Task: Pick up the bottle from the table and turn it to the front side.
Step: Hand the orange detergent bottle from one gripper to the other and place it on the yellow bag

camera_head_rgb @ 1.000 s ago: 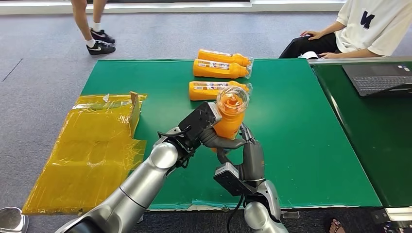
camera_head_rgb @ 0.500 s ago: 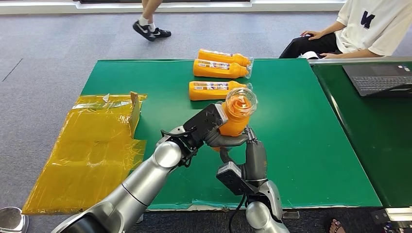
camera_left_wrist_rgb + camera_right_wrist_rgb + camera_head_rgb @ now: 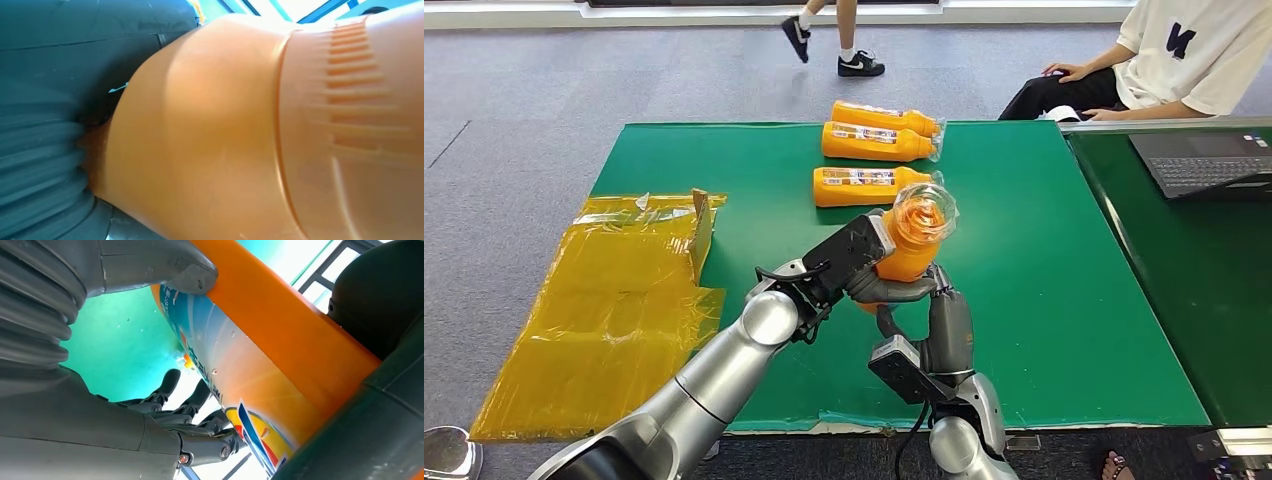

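Two hands: left hand (image 3: 856, 262) and right hand (image 3: 929, 300) both grasp the bottle (image 3: 908, 240).
Turning: rotate slowly, regripping one hand at a time.
Label: face it forward.

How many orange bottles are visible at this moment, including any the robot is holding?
4. Three lie on the green table at its far edge: far bottle, middle bottle, near bottle. The held bottle is raised between the left hand and right hand.
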Controlling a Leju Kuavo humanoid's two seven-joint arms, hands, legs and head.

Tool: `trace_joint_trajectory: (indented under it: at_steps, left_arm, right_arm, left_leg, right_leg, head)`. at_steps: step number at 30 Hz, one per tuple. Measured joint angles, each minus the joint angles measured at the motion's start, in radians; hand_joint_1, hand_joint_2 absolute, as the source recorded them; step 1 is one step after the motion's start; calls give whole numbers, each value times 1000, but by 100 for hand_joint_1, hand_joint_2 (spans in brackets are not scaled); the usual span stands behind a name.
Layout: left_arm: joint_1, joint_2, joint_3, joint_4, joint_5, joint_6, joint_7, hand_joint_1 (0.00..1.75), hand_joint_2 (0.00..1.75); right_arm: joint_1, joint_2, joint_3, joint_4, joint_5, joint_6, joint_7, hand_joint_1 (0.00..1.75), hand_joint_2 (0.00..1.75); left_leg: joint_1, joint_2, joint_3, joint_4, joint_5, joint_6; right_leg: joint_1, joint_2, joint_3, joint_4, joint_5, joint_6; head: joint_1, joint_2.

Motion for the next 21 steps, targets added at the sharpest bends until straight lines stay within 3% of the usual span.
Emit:
trace_joint_trajectory:
  at_steps: [1,2,11,16,21]
  left_arm:
    - [0,1,0,0,0,1,0,175,175]
    - [0,2,0,-1,-1,3,-1,175,175]
    - [16,26,-1,-16,-50,49,-17,175,175]
    - [65,88,14,-58,-171,164,-29,175,175]
    - [120,140,61,-75,-271,210,-48,175,175]
  right_arm:
    - [1,0,0,-1,2,2,2,8,175]
    - [2,0,0,-1,6,4,5,0,175]
    - [15,-1,2,-10,41,48,52,0,175]
    - [63,-24,4,-47,80,180,160,0,175]
    - [120,-68,4,-80,67,222,182,0,175]
  left_leg:
    - [0,0,0,0,0,0]
    - [0,0,0,0,0,0]
    - [0,0,0,0,0,0]
    - [0,0,0,0,0,0]
    - [0,-1,0,-1,0,0]
  right_leg:
    - [0,0,0,0,0,0]
    - [0,0,0,0,0,0]
    - [0,0,0,0,0,0]
    - [0,0,0,0,-1,0]
    - [0,0,0,0,-1,0]
  head:
    - [0,0]
    - [0,0]
    - [0,0]
    - [0,0]
    - [0,0]
